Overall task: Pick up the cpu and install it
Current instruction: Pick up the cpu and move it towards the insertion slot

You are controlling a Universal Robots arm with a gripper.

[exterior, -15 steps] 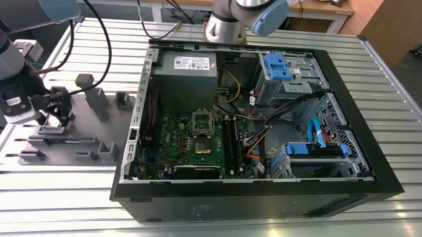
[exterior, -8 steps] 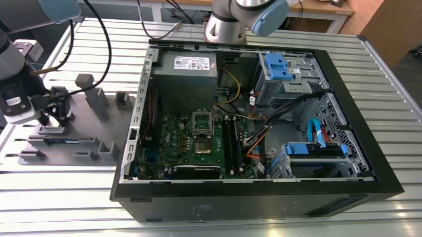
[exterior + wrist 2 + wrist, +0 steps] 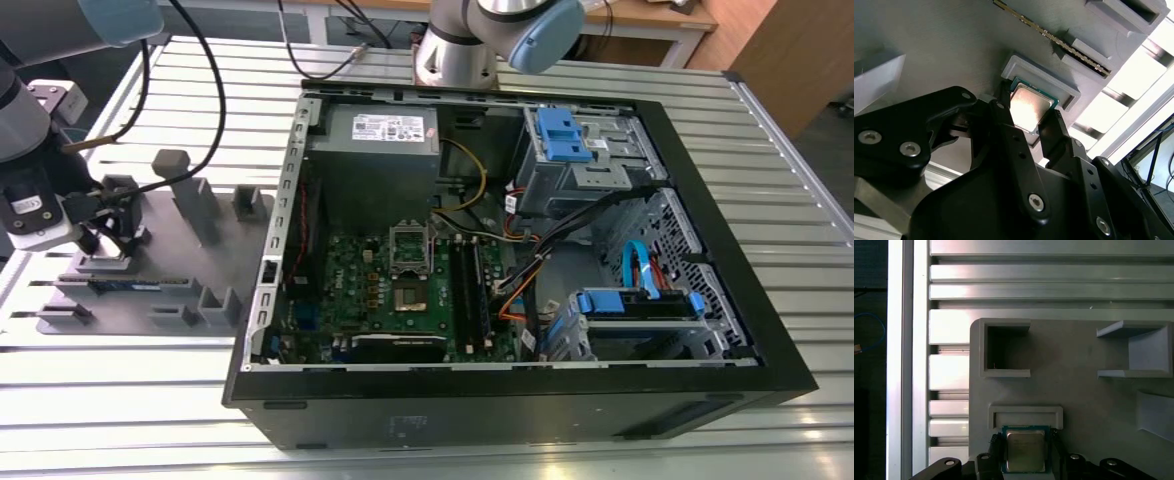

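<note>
pickup step, in my judgement: the black two-finger gripper reaches over the flat grey plastic fixture plate, closed in on two opposite edges of the small square cpu with a dull silvery metal top. the cpu still lies in its raised-rim nest. the lift probably calls for a straight rise, since the rim walls one side. the open black computer case stands well apart.

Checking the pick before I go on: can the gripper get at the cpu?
Probably yes: the gripper straddles the cpu, which lies flat on the grey fixture plate, and nothing sits between them.
</note>
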